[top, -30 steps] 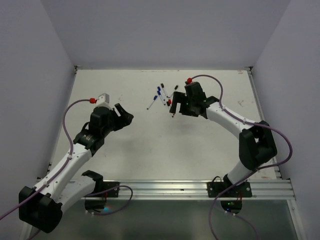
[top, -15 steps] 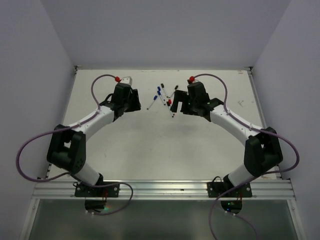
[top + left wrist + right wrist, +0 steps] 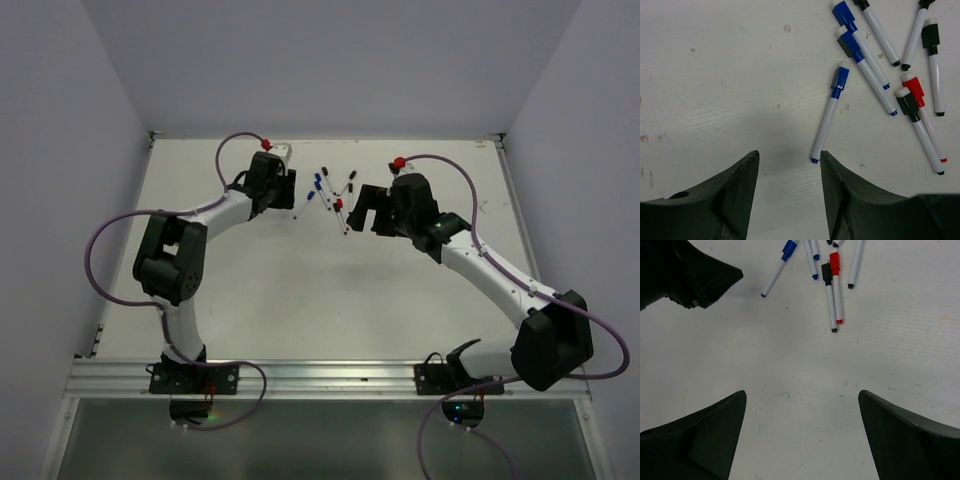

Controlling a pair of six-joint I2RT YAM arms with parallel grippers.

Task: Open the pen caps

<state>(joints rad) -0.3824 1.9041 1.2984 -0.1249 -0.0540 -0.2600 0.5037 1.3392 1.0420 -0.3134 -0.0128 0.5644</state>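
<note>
Several capped pens lie in a loose cluster at the back middle of the table. In the left wrist view I see blue caps, a red cap and black caps, all on their white barrels. My left gripper is open and empty, low over the table, and its right fingertip is next to the tail end of the nearest blue-capped pen. My right gripper is open and empty, a little short of the red cap and a black cap.
The white table is walled at the back and sides. In the right wrist view my left gripper's dark body sits at the top left, close to the pens. A metal rail runs along the near edge.
My left arm has moved down, back and to the right, ending just left of the pens. My right gripper has drawn back a little to the right of the cluster.
</note>
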